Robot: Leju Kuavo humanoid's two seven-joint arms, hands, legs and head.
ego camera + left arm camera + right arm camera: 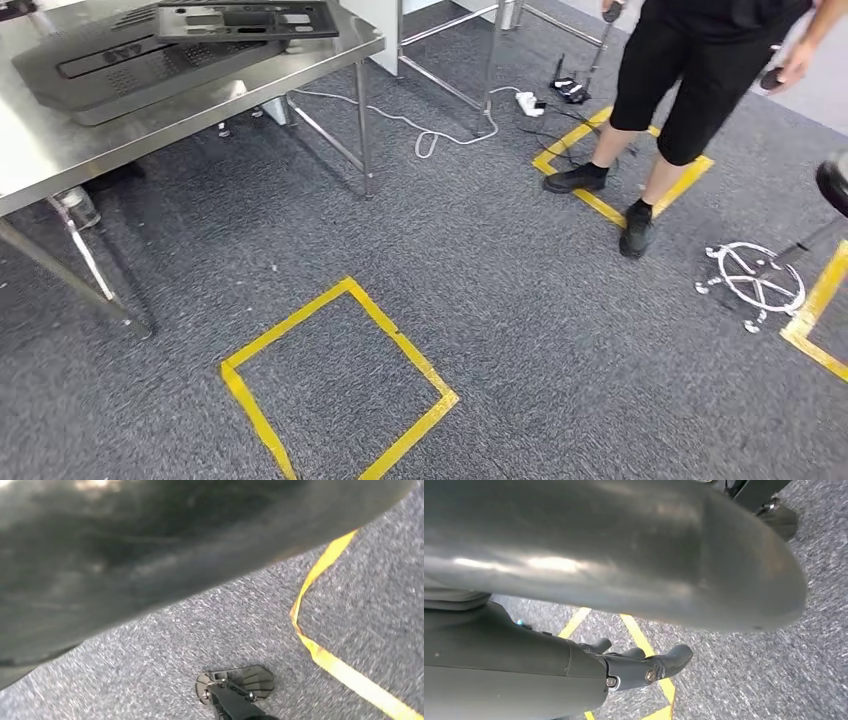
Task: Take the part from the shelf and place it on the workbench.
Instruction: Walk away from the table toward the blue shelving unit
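On workbench: dark part flat; right hand apparently empty, fingers loosely extended.

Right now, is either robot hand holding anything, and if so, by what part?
The right hand hangs over the carpet with its fingers loosely curled around nothing. The left hand cannot be judged.

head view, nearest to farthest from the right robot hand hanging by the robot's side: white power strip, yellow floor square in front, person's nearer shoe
The right robot hand hangs low over the carpet, at the robot's right side, so this is a judgement.
1. yellow floor square, just ahead, slightly left
2. person's nearer shoe, farther ahead on the right
3. white power strip, far back by the table legs
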